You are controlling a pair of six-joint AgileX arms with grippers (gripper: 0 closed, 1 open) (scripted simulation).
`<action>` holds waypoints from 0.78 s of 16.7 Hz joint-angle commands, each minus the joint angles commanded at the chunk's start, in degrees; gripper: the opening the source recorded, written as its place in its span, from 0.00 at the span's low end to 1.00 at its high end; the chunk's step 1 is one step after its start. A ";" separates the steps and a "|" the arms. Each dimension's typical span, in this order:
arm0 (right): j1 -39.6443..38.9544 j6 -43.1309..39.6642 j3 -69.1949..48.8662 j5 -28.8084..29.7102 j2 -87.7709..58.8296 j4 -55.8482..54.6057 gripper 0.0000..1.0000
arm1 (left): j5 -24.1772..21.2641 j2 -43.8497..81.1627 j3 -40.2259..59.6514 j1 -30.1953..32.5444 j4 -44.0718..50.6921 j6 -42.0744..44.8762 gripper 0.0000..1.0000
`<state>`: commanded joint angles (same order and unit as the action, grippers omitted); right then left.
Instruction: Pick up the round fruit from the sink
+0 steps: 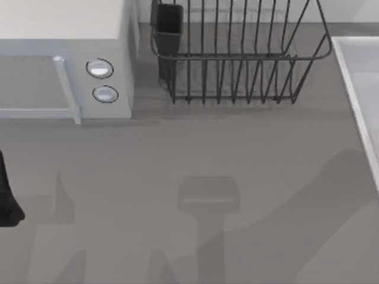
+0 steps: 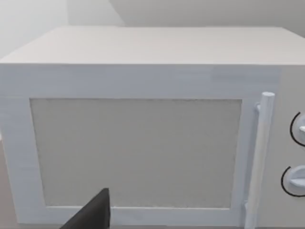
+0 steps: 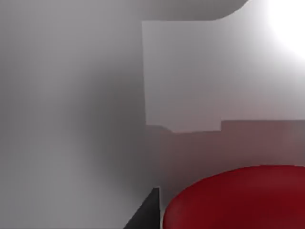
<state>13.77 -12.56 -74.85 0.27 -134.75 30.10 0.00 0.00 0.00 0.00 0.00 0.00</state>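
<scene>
The round fruit [image 3: 238, 198] is glossy red and lies very close in the right wrist view, against the pale grey inside of the sink [image 3: 71, 119]. A dark part of my right gripper [image 3: 147, 213] sits right beside the fruit; I cannot tell whether it touches it. In the top view the sink [image 1: 358, 83] shows as a pale basin with a lighter raised rim at the table's right edge, and the fruit is out of view there. My left arm [image 1: 7, 198] is parked at the left edge, and a dark part of my left gripper [image 2: 93, 213] faces the microwave.
A white microwave [image 1: 65, 65] with two round silver knobs [image 1: 99, 68] stands at the back left. A dark wire dish rack [image 1: 237, 53] stands at the back middle, next to the sink. The grey tabletop [image 1: 195, 177] carries only arm shadows.
</scene>
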 joint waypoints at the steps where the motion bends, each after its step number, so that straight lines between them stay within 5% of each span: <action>1: 0.00 0.00 0.00 0.00 0.00 0.00 0.00 | 0.00 0.00 0.00 0.00 0.00 0.00 1.00; 13: 0.03 0.20 -6.69 -0.71 5.34 8.61 0.00 | 0.00 0.00 0.00 0.00 0.00 0.00 1.00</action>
<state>13.81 -12.35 -81.54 -0.44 -129.41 38.71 0.00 0.00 0.00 0.00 0.00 0.00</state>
